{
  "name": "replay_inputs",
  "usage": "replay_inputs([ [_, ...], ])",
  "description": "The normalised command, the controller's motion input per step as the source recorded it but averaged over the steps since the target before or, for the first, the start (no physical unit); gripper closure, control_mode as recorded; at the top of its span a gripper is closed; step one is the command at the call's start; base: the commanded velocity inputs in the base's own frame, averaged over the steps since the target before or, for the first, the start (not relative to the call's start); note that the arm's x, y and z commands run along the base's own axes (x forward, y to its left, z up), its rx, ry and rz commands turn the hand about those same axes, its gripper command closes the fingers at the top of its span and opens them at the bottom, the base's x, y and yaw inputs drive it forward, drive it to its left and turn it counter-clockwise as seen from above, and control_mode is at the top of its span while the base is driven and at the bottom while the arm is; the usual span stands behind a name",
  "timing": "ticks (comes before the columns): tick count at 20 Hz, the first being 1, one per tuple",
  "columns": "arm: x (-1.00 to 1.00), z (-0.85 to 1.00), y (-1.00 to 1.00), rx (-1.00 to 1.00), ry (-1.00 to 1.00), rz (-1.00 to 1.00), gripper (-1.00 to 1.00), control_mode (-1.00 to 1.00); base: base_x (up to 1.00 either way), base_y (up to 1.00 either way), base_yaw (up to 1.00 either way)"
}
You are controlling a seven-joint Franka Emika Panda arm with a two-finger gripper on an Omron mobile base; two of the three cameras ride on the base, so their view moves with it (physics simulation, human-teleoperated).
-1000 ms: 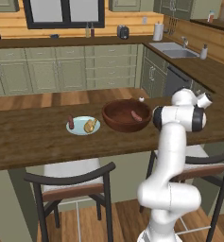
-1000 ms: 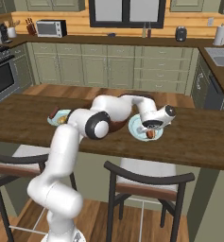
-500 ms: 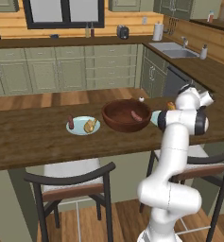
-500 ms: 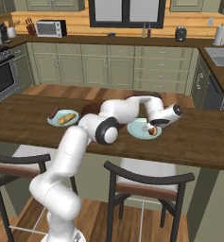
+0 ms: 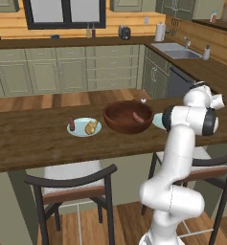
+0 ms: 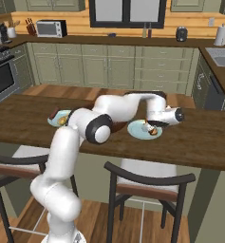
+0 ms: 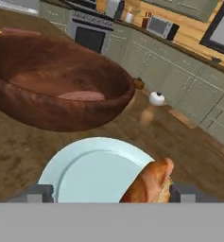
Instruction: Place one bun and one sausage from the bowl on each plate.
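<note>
The dark wooden bowl (image 7: 56, 90) holds a sausage (image 7: 80, 96); in the left base view the bowl (image 5: 128, 116) stands mid-counter with that sausage (image 5: 138, 117) inside. Just right of it is a pale blue plate (image 7: 90, 170) with a bun (image 7: 149, 184) lying at its near edge. My gripper (image 7: 112, 194) hangs low over this plate, open, fingertips (image 7: 38, 193) wide apart on either side of the bun. The right base view shows the gripper (image 6: 151, 126) over the plate (image 6: 135, 129) and bun (image 6: 153, 131). The other plate (image 5: 84, 128) carries a bun (image 5: 91, 127) and a sausage (image 5: 72, 124).
Two small shakers, a white one (image 7: 156, 98) and a brown one (image 7: 139, 83), stand on the counter behind the bowl. Two stools (image 5: 76, 184) stand under the counter's near edge. My own arm crosses in front of the bowl in the right base view.
The jaws have gone from shut on the bun to wide open, and the bun now lies on the right plate. The hand has stayed over that plate.
</note>
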Motion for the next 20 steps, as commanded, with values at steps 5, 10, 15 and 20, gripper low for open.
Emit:
replay_inputs([
  [5,-0.42,0.89,1.00,-0.29,-0.22,0.00,-1.00,-1.00,0.00,0.00,0.00],
  [10,-0.02,0.99,1.00,-0.39,0.03,0.00,-1.00,-1.00,0.00,0.00,0.00],
  [15,0.13,0.60,0.79,-0.20,0.34,-0.05,-1.00,-1.00,0.00,0.00,0.00],
  [20,0.45,0.29,0.25,-0.05,0.63,-0.14,-1.00,-1.00,0.00,0.00,0.00],
])
